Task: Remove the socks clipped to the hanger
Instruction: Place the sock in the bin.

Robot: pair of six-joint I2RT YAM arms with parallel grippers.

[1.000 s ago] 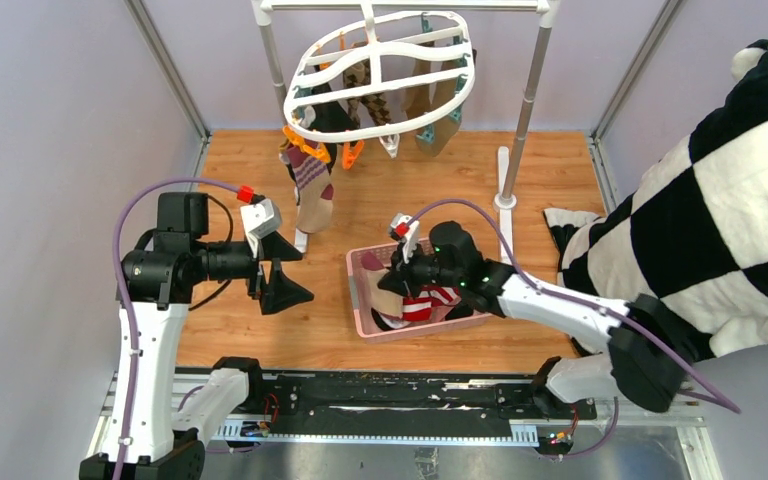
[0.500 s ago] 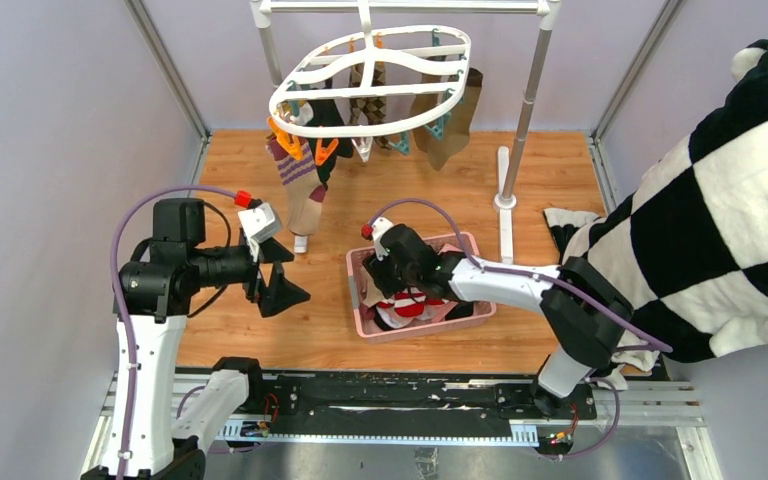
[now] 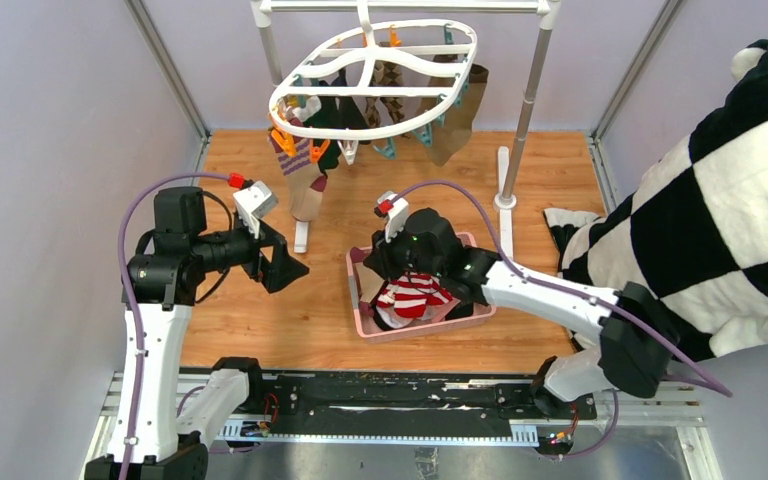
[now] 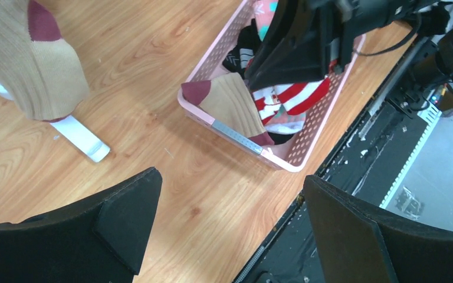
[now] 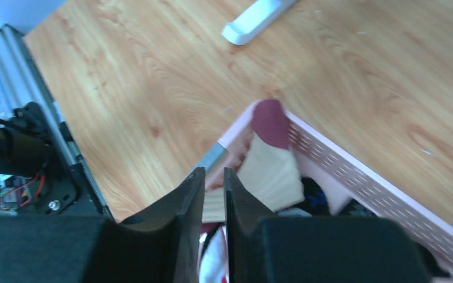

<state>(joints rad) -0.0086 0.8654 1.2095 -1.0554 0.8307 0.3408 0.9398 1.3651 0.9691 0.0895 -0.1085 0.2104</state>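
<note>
The white oval hanger hangs from the rack with several socks clipped on: a beige purple-striped one, an argyle one and an olive-brown one. The beige sock also shows in the left wrist view. My left gripper is wide open and empty, below and left of the hanger, over bare wood. My right gripper hovers over the pink basket's left end, its jaws almost together with nothing between them. A red-white striped sock and a beige maroon-toed sock lie in the basket.
The pink slotted basket sits mid-table. The grey pole rack has white feet. A black-and-white checked plush cloth fills the right side. Purple walls close in the left and back.
The right gripper has risen from inside the basket, and the red-white sock now lies loose there. The hanger has swung. The left gripper has shifted slightly up and back.
</note>
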